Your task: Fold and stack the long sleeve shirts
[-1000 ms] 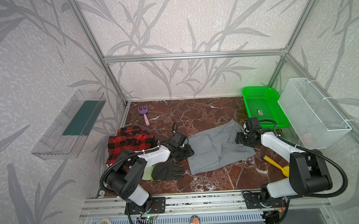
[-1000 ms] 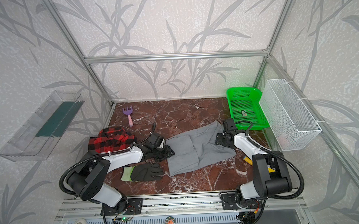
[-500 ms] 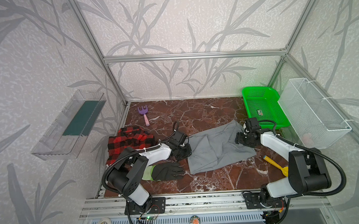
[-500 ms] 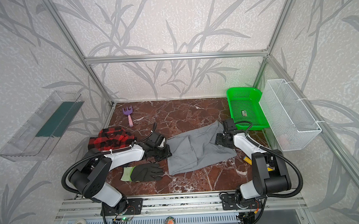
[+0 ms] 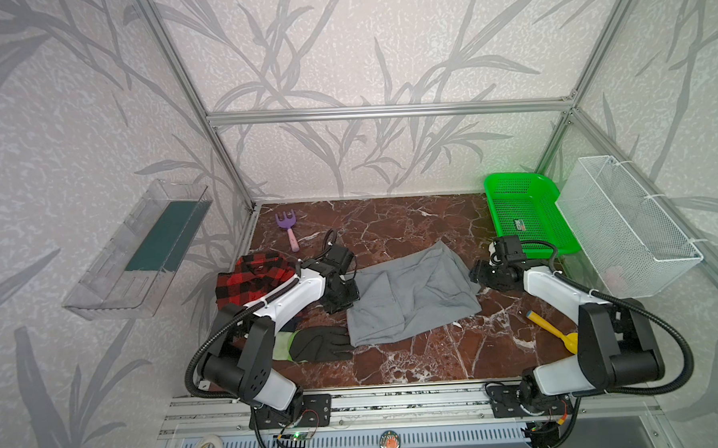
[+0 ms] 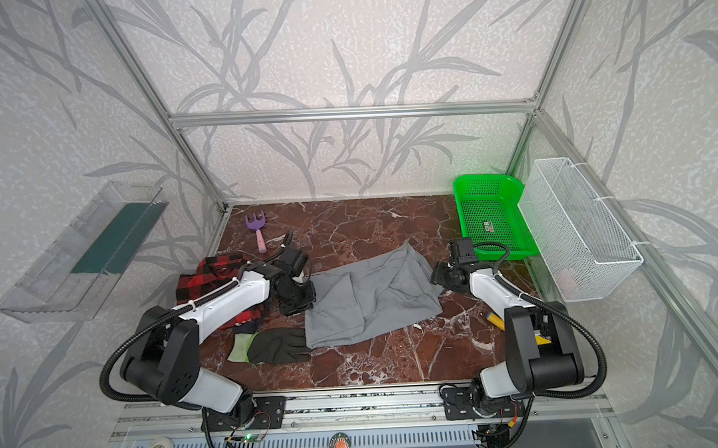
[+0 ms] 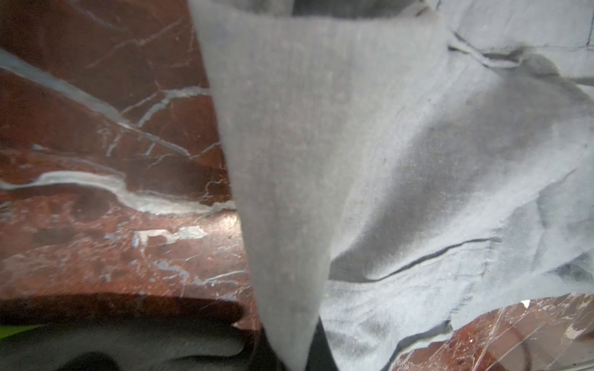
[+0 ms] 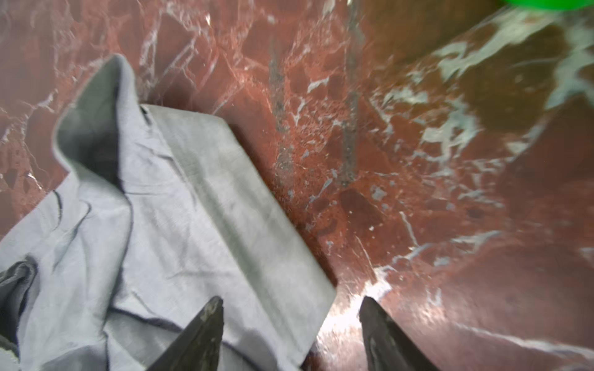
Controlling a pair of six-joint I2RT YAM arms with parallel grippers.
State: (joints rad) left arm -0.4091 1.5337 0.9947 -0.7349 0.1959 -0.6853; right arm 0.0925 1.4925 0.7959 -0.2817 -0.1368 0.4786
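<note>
- Pinching the grey shirt's (image 5: 410,297) left edge, the left jaws are shut on it.
- Right jaws stand apart, straddling its right edge.
- Shirt lies on the table (image 5: 391,228), long axis arm to arm.

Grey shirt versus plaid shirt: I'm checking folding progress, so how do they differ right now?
The grey shirt lies spread mid-table; the plaid shirt sits bunched at the left edge. The shut left gripper pinches the grey shirt and the open right gripper straddles its opposite edge; no gripper holds the plaid shirt. Both rest on the table, unstacked.
</note>
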